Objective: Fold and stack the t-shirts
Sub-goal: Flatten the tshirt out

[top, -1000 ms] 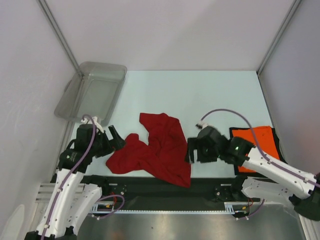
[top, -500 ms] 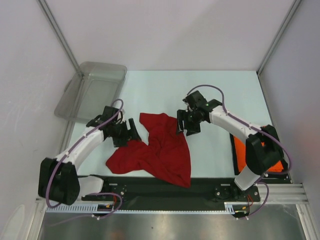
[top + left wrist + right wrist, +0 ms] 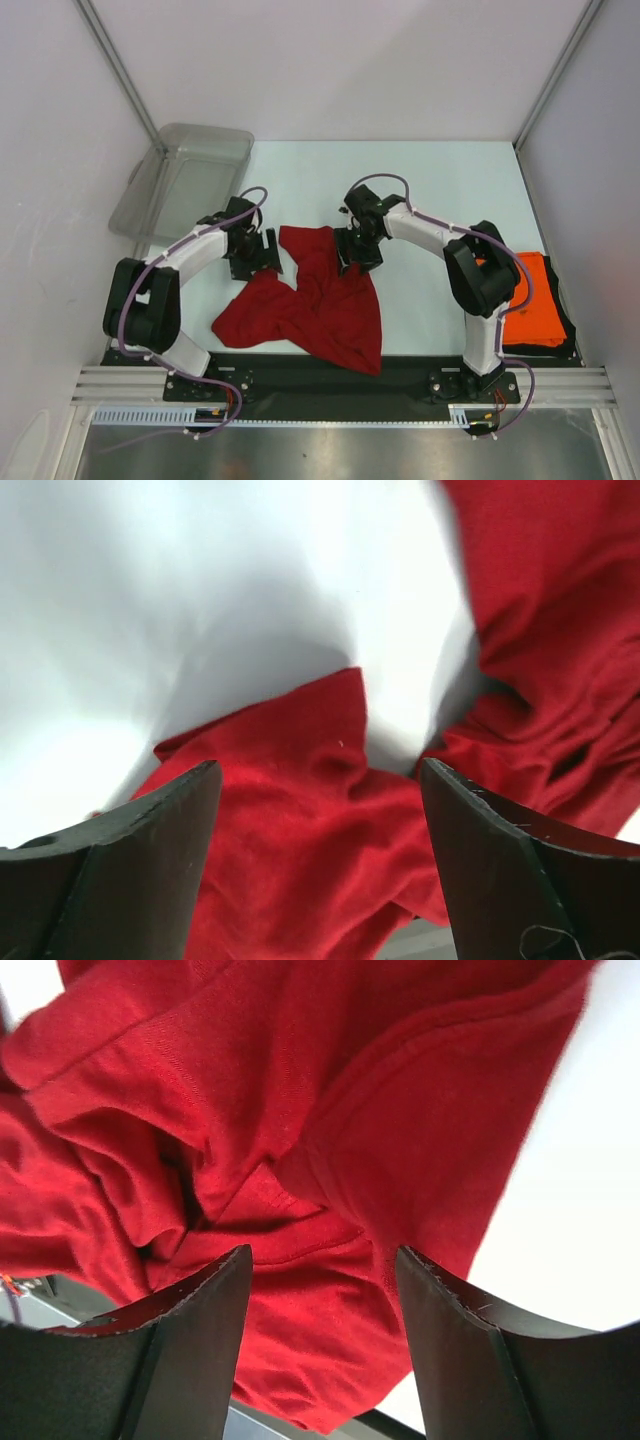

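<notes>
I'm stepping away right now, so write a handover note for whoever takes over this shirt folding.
Left gripper: open, empty, over the far left edge of the crumpled dark red cloth t-shirt.
Right gripper: open, empty, over its far right edge.
Bright orange cloth t-shirt: looks folded, at the right edge of the table.
Left: fold the red one, stack the two.

A pale blue-green flat table [image 3: 420,190] carries three things. A crumpled dark red cloth t-shirt [image 3: 320,300] lies spread in the near middle. A folded bright orange cloth t-shirt [image 3: 540,300] sits at the near right edge, a black edge showing under it. A translucent grey plastic rectangular tub [image 3: 185,185] stands at the far left corner.
</notes>
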`<act>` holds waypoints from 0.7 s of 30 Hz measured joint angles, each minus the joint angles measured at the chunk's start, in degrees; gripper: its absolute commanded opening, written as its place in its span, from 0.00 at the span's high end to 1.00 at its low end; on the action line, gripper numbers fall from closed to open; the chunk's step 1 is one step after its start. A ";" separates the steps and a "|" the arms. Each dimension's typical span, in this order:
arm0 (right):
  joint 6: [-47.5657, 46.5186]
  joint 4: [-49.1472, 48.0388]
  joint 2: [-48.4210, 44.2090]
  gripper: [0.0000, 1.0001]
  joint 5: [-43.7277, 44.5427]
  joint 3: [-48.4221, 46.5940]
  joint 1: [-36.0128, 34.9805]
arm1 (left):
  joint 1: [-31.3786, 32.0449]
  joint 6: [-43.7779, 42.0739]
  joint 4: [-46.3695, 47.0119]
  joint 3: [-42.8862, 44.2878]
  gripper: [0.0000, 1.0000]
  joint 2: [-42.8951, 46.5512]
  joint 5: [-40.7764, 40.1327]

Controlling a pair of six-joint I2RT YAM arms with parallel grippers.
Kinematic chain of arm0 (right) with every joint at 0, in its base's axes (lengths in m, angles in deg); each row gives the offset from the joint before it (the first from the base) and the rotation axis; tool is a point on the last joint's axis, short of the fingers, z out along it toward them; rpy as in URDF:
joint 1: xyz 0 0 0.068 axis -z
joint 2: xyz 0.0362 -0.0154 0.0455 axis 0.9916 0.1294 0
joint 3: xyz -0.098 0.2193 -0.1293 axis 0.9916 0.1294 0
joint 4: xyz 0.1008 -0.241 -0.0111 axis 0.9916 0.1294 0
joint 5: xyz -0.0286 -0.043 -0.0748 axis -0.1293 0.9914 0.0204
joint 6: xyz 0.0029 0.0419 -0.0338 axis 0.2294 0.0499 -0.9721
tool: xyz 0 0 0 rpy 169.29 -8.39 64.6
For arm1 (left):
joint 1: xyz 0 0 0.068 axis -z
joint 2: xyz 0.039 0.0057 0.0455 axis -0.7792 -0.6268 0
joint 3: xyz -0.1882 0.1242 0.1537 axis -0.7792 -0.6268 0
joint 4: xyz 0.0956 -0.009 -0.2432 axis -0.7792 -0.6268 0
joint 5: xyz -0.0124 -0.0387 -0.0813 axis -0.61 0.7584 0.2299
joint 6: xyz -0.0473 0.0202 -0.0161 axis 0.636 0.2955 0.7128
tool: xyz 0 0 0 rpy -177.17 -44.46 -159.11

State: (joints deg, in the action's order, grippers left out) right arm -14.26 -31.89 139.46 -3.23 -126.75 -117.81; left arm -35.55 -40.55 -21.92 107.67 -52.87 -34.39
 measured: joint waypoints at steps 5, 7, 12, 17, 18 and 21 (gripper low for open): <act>-1.16 0.00 3.15 0.51 0.61 -1.57 -0.55 | 0.00 0.00 1.66 0.00 0.37 -2.32 0.28; -1.42 -0.02 4.48 0.65 1.20 -2.49 -0.52 | 0.00 0.20 2.10 0.20 0.60 -3.06 0.59; -1.33 1.05 6.01 1.00 4.42 -5.11 0.72 | 0.00 -0.66 1.79 1.90 1.00 -4.50 0.59; -1.11 2.97 6.51 1.00 6.95 -10.12 5.88 | 0.00 -1.31 -0.74 9.33 1.00 -4.98 -0.85; -1.05 3.48 6.51 1.00 7.37 -11.56 7.34 | -0.02 -1.57 -1.14 11.39 1.00 -4.98 -1.29; -0.85 4.28 6.49 1.00 8.55 -16.46 11.02 | -0.15 -2.14 -3.67 18.10 1.00 -4.98 -2.99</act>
State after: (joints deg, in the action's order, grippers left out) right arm -15.11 -27.61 145.95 5.32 -143.21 -106.80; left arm -35.70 -42.69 -25.59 125.77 -57.86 -37.39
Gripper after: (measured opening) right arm 0.010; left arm 0.014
